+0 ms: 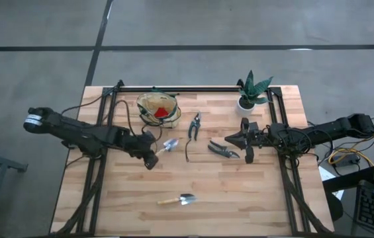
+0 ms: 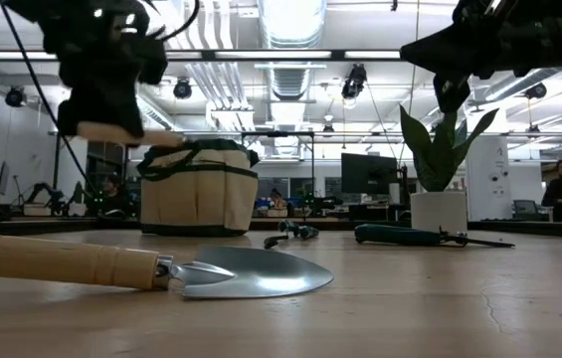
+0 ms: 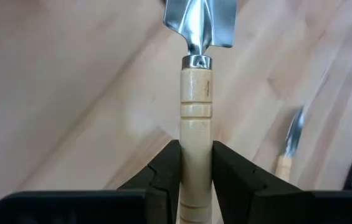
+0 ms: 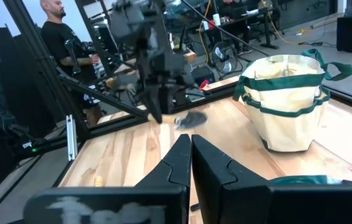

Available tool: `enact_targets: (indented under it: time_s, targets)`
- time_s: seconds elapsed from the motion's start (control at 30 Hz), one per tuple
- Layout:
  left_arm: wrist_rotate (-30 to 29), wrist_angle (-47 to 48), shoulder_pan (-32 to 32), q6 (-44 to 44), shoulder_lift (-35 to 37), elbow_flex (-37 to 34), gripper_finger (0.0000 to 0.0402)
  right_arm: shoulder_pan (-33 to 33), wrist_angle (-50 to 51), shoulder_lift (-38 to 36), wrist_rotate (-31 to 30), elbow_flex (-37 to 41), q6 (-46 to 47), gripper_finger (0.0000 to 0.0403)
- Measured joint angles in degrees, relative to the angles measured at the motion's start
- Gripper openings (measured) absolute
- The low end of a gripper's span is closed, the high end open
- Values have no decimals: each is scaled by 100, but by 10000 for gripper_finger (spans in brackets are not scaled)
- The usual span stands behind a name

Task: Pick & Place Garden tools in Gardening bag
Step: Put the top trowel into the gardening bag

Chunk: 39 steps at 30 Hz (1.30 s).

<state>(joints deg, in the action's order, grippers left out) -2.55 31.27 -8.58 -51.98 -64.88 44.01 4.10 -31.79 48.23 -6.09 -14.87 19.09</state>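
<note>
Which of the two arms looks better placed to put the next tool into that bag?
The left. Its left gripper is already shut on a trowel, lifted off the table, close to the gardening bag. The right gripper is shut and empty, over by the shears, farther from the bag.

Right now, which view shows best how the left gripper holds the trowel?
The left wrist view: the left gripper clamps the trowel by its handle. The high view shows it small; the low view shows only the handle; the right wrist view blurs it.
</note>
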Motion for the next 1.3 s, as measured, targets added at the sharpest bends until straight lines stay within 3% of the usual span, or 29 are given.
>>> enact_targets:
  time_s: [0.37, 0.67, 1.03, 1.3]
  targets:
    - [-53, 603, 1095, 704, 585, 823, 80, 1, -4, 0, 0, 0, 1, 8]
    - [266, 730, 2144, 2057, 442, 1214, 80, 2, -4, 0, 1, 0, 17, 8]
    - [237, 756, 3206, 4014, 426, 1266, 80, 2, -4, 0, 9, 0, 40, 8]
    - [-1079, 452, 3404, 6290, 338, 1298, 80, 0, 0, 0, 7, 0, 1, 8]
